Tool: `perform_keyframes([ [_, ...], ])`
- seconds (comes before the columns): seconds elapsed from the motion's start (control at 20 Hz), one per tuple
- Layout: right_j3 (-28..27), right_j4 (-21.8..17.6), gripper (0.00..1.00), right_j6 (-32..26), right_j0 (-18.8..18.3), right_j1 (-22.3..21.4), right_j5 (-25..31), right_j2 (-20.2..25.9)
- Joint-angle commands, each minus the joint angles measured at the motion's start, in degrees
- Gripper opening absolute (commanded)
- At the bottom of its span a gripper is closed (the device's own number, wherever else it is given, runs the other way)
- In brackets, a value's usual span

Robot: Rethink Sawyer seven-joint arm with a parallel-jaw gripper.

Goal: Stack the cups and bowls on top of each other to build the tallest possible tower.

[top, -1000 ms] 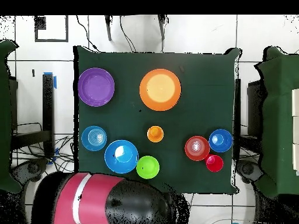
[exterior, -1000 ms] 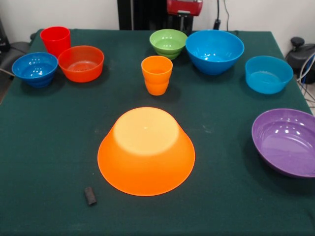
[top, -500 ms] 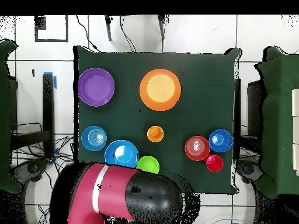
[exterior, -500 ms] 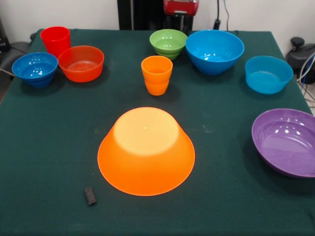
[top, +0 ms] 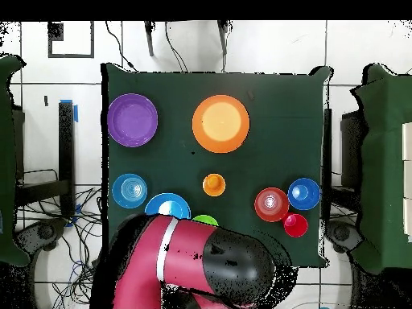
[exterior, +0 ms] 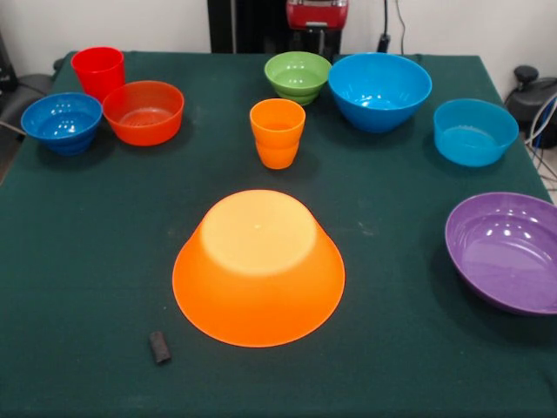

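Note:
In the front view the largest yellow-orange bowl (exterior: 258, 266) lies upside down at the table's middle. Behind it stands the ridged orange cup (exterior: 278, 131). The red cup (exterior: 97, 70), the dark-blue bowl (exterior: 62, 122) and the orange-red bowl (exterior: 144, 111) sit together at the back left. The green bowl (exterior: 298, 76) and the big blue bowl (exterior: 379, 90) are at the back. To the right sit the light-blue bowl (exterior: 474, 131) and a purple bowl (exterior: 506, 250). All but the yellow-orange one stand upright and apart. In the overhead view the red arm (top: 201, 261) covers part of the green bowl (top: 205, 219) and big blue bowl (top: 165, 206). No gripper shows.
A small black block (exterior: 158, 346) lies on the green cloth near the front edge, left of the upturned bowl. A red part of the robot (exterior: 317, 13) shows at the top edge of the front view. Cables and dark-covered furniture ring the table in the overhead view.
In the overhead view the red arm has swung up and to the right over the table's edge, now hiding part of the green and big blue bowls. No cup or bowl has moved.

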Motion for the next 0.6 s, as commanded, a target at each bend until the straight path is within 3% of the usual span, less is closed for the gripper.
perform_keyframes([
  [0.05,-6.7,-1.1,1.00,11.4,-0.7,3.1,-3.7,8.6],
  [0.3,-5.5,-3.1,1.00,12.2,-2.5,1.7,-3.5,10.1],
  [0.6,-1.5,-2.2,1.00,11.0,-2.3,-2.4,-0.7,9.6],
])
